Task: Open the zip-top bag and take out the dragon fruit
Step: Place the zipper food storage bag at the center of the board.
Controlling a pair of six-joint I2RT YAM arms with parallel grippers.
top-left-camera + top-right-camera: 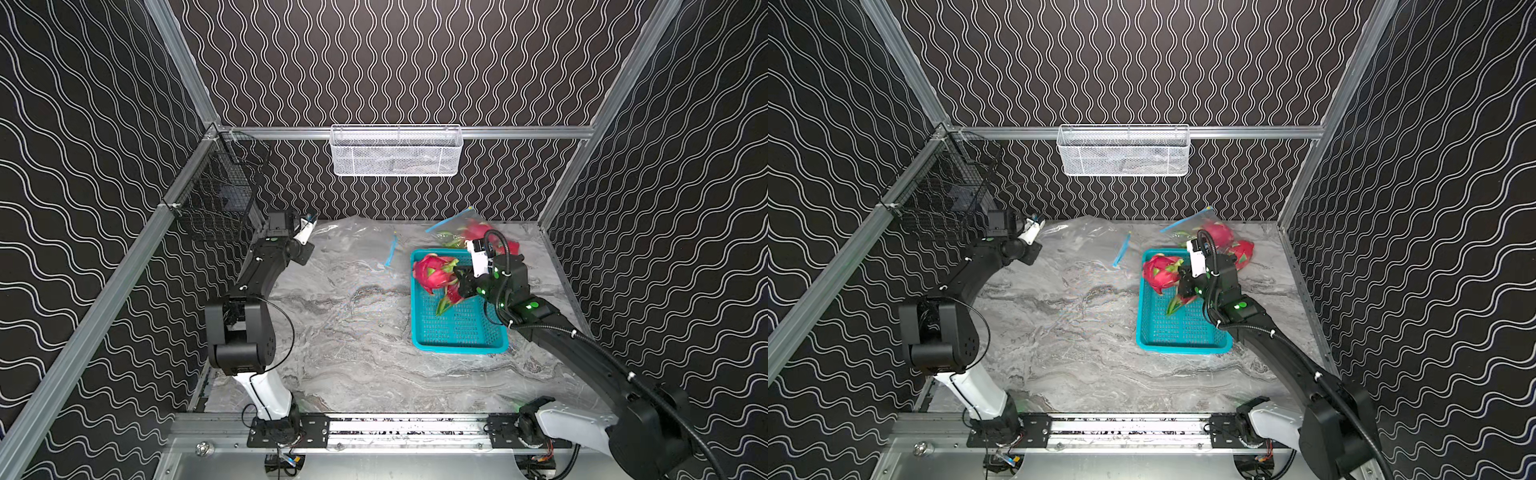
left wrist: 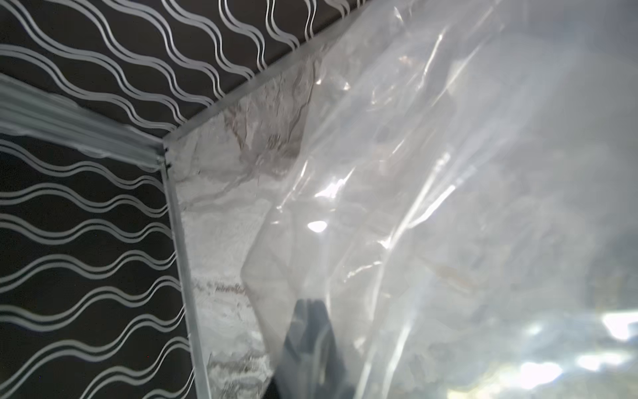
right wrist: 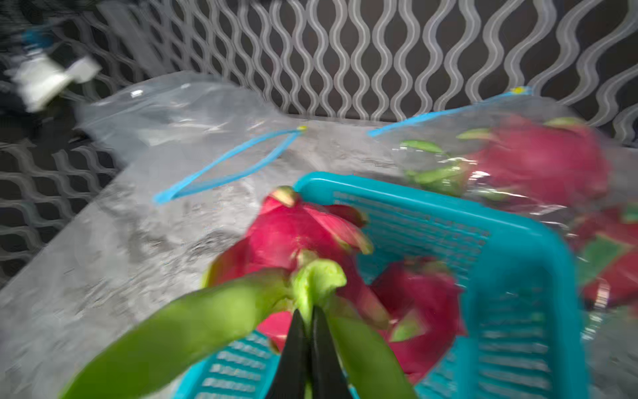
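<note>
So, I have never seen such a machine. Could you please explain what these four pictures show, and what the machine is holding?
You see two black robot arms fixed to a rail at the table's near edge. Each arm ends in a two-fingered gripper. Two pictures look down on the whole scene from above. The other two come from small cameras on the arms' wrists.

On the marble table lie a teal basket, an open, empty clear bag with a blue zip, and a second bag with dragon fruits inside.

The right gripper is shut on a green leaf of a dragon fruit at the basket's far corner. Another fruit lies in the basket. The left gripper is at the clear bag, but I cannot tell whether it grips the plastic.
</note>
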